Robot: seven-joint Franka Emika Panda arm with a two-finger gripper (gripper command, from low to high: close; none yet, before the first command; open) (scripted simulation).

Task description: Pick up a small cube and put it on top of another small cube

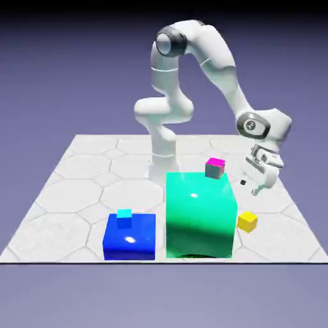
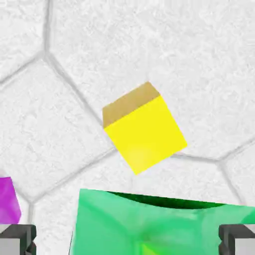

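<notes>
White table [image 1: 77, 186] with hexagon pattern, 3 things directly on it, blue block [image 1: 129, 238] at near left, big green block [image 1: 200, 216] in middle, small yellow cube [image 1: 247, 221] just right of it

The small yellow cube [image 1: 247, 221] lies flat on the table [image 1: 77, 179], just beside the big green block [image 1: 200, 214] on the exterior view's right, apart from it, with nothing holding it. In the hand view it shows turned at a slant, bright yellow on top with one duller side. The magenta-topped cube [image 1: 215, 168] with greyish sides sits upright on the green block's top, near its far right corner.
</notes>
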